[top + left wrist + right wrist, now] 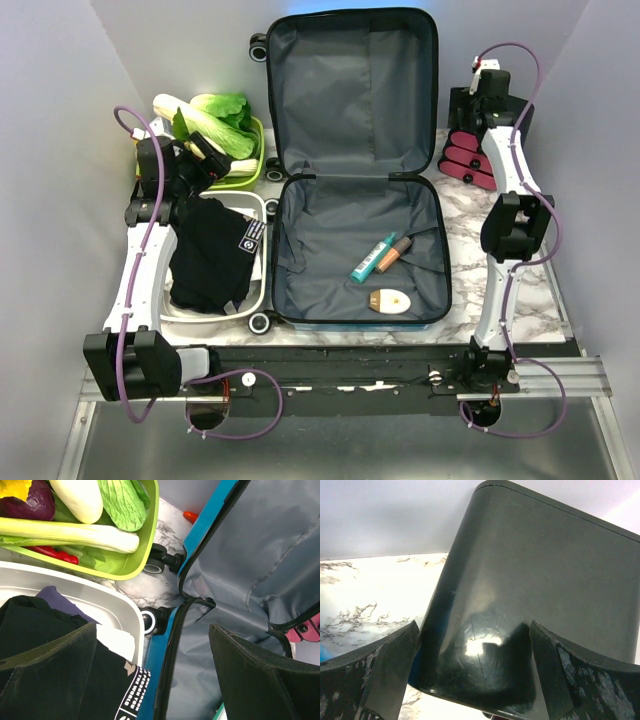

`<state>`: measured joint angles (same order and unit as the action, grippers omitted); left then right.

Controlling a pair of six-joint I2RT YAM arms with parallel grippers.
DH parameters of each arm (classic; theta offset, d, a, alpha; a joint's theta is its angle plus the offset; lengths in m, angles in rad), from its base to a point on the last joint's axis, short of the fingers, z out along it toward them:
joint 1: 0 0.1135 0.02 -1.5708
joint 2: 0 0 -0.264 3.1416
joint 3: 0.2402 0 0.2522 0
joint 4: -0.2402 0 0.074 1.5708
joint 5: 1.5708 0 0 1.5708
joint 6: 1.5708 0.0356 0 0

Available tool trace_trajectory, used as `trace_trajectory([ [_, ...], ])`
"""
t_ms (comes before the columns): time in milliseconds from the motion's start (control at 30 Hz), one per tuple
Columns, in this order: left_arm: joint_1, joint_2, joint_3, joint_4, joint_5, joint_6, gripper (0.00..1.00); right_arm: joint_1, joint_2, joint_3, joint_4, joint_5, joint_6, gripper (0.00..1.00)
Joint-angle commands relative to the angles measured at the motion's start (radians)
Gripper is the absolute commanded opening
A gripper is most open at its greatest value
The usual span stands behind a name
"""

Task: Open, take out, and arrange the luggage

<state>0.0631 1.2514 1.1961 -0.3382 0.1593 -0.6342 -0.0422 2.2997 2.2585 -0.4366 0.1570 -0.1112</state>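
The luggage (355,150), a small bright-blue hard-shell suitcase with dark grey fabric lining, lies open in the middle of the marble table (470,270), with its lid on the far side. In the near half I see a teal plastic tube (372,257) just beside an orange-brown tube (393,254), and nearer, a cream oval bottle (390,300).

The left claw (152,627) hangs with its jaws wide apart and holds nothing. It is to the left of the luggage, above where a green vegetable basket meets a white plastic tub (255,300) that holds a black garment (210,255). The right claw (474,625) is also wide open and empty, very near a glossy black box (545,580) at the far right.

In my opinion, taking out is not finished, and several things could go wrong. The two tubes lie so close together that a claw closing on one may push or drag the other. The bottle looks smooth and rounded, so it may slip out. The left claw, going down here, could catch the rim of the basket or the tub. The right claw could knock the black box if it turns carelessly.
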Motion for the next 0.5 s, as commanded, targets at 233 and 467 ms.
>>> trace_trajectory([
  [233,-0.005,0.003,-0.01,0.025,0.013,0.011,0.99,-0.012,-0.103,-0.306,-0.039,0.246,-0.013,1.0],
  [467,-0.006,0.01,-0.024,0.03,0.032,0.007,0.99,-0.033,-0.321,-0.58,-0.011,0.337,0.051,1.0],
])
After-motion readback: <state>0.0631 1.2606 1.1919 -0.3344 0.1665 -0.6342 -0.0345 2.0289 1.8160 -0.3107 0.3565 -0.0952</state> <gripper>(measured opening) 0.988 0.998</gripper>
